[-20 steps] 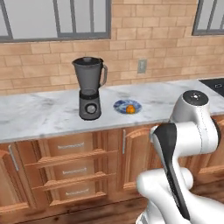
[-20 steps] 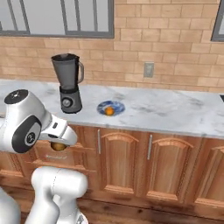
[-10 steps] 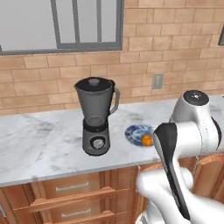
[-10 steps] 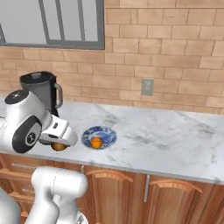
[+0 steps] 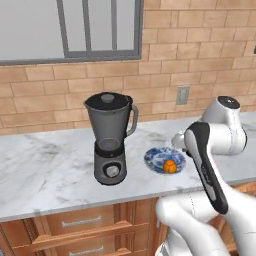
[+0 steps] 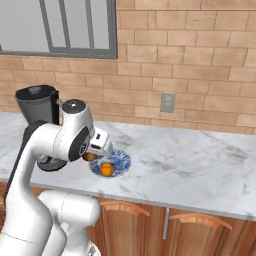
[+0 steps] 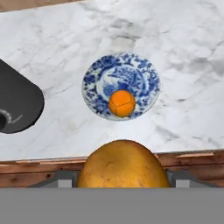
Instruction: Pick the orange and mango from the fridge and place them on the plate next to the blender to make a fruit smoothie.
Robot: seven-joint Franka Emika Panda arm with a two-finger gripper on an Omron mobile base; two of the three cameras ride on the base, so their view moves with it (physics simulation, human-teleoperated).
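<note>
- The mango (image 7: 122, 164) sits between the two finger tips of the gripper (image 7: 122, 177), which close on it from both sides; in the hand view it is a dull orange-brown mass at the bottom.
- In the right base view the mango (image 6: 90, 156) shows as a brownish patch under the white hand, just beside the far-left rim of the plate (image 6: 120, 160).
- The orange (image 7: 122, 103) lies on the blue-and-white plate (image 7: 96, 76), toward the plate's near edge as the hand camera sees it.
- In the left base view the orange (image 5: 170, 166) rests on the right part of the plate (image 5: 156, 157); the arm's white link is just to the right of the plate.
- The blender (image 5: 111, 137) stands upright on the marble counter (image 5: 45, 165), just beside the plate on its left, lid on, silver dial facing forward.
- In the hand view the blender's dark base (image 7: 17, 105) appears at the left edge, apart from the plate.
- A grey wall outlet (image 6: 167, 102) is set in the brick wall behind the counter.
</note>
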